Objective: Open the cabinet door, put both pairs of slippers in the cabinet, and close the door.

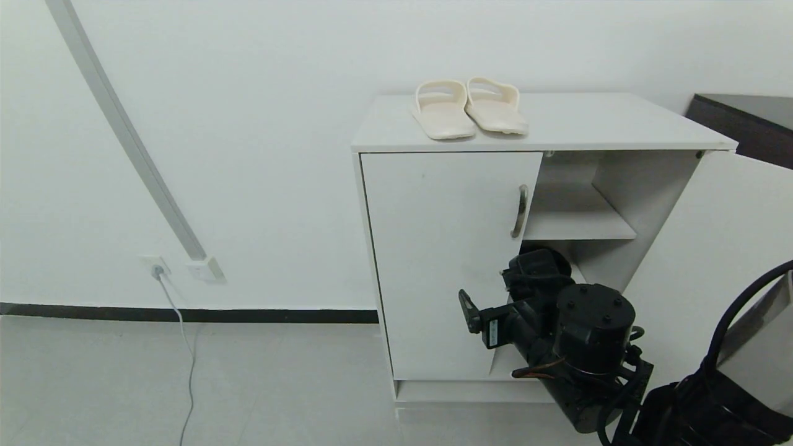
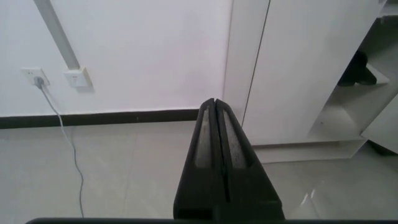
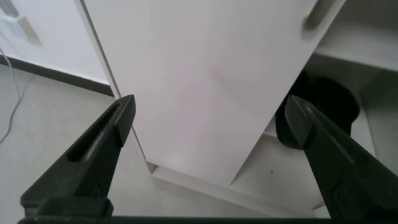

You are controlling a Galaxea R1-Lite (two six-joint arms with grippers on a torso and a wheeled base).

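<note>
Cream moulded slippers (image 1: 469, 108) rest atop the smooth white laminate cabinet (image 1: 595, 121). Black right gripper (image 3: 210, 102) is spread wide; left gripper (image 2: 214, 107) is pressed together.

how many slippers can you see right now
2. Both are cream and lie side by side on the cabinet top: the left slipper and the right slipper. A dark shape on the lower shelf inside may be more; I cannot tell.

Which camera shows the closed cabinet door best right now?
Head view: the closed door shows almost whole, handle included. The right wrist view has a close stretch of it behind the open right gripper; the left wrist view has it at a slant beyond the shut left gripper.
</note>
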